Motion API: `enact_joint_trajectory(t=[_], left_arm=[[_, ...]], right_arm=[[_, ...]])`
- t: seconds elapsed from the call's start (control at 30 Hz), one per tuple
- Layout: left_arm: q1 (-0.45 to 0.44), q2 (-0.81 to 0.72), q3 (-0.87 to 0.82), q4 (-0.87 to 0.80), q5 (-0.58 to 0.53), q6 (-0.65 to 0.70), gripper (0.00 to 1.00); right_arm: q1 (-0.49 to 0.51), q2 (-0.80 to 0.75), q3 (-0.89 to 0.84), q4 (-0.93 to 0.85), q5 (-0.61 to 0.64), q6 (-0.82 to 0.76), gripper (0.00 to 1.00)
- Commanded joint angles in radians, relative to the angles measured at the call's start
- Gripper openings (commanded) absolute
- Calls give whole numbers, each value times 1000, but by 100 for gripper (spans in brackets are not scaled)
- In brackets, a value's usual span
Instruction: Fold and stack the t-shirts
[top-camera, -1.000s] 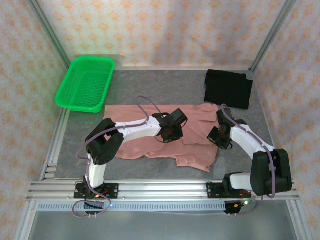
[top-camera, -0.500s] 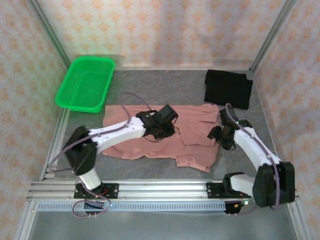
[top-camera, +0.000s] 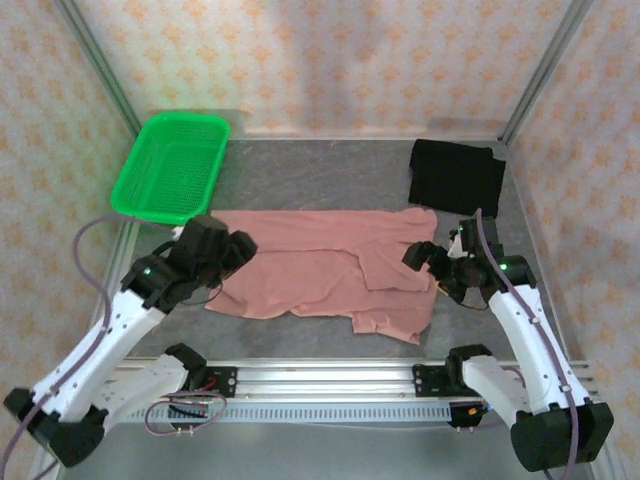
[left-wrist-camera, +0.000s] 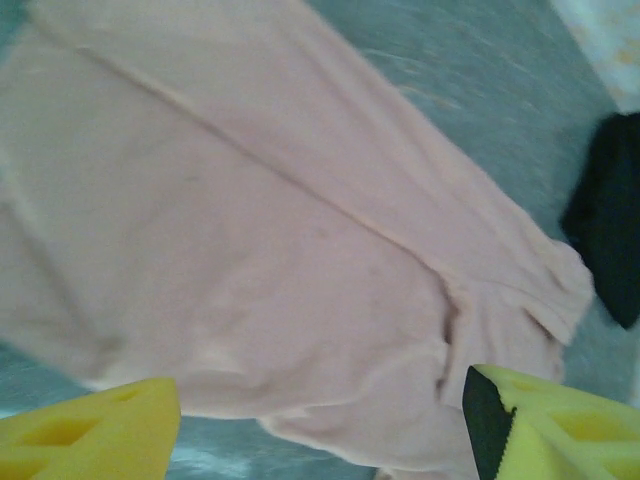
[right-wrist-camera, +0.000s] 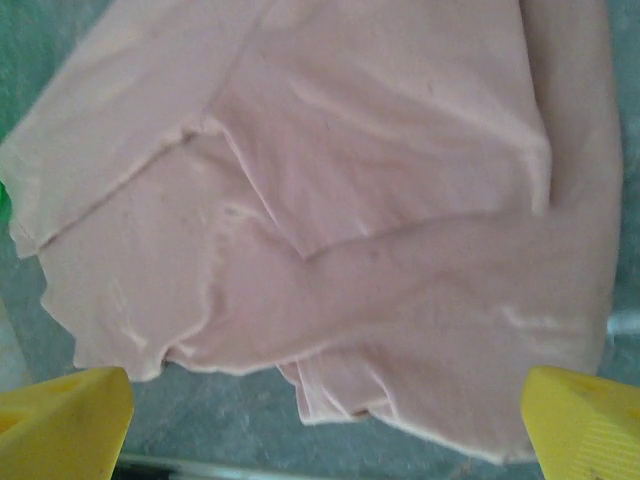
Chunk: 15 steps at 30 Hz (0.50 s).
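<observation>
Two shirts lie on the matte grey worktop (top-camera: 300, 180): the wrinkled salmon-pink cloth t-shirt (top-camera: 320, 270) spread wide at centre, the black cloth t-shirt (top-camera: 457, 177) folded square far right. The left hand (top-camera: 232, 262) and right hand (top-camera: 425, 262), pulled back to the pink shirt's side edges, gape empty.

Grey table (top-camera: 300, 175): pink t-shirt (top-camera: 320, 270) spread flat, rumpled. Black t-shirt (top-camera: 457, 177) folded beyond its right end, green basket (top-camera: 172, 165) beyond its left end.
</observation>
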Motion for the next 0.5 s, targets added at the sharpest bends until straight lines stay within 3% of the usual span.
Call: enact_joint_trajectory(t=[0.0, 0.17, 0.4, 0.47], left_arm=[[60, -90, -97, -176, 17, 20, 77], [101, -164, -207, -167, 46, -5, 76], [128, -112, -271, -132, 46, 34, 75], [152, -107, -296, -103, 64, 47, 68]], right_arm=[[-4, -44, -25, -145, -23, -28, 99], [-5, -71, -56, -186, 64, 10, 99], [-4, -33, -116, -173, 142, 44, 99], [-4, -23, -120, -158, 135, 51, 99]])
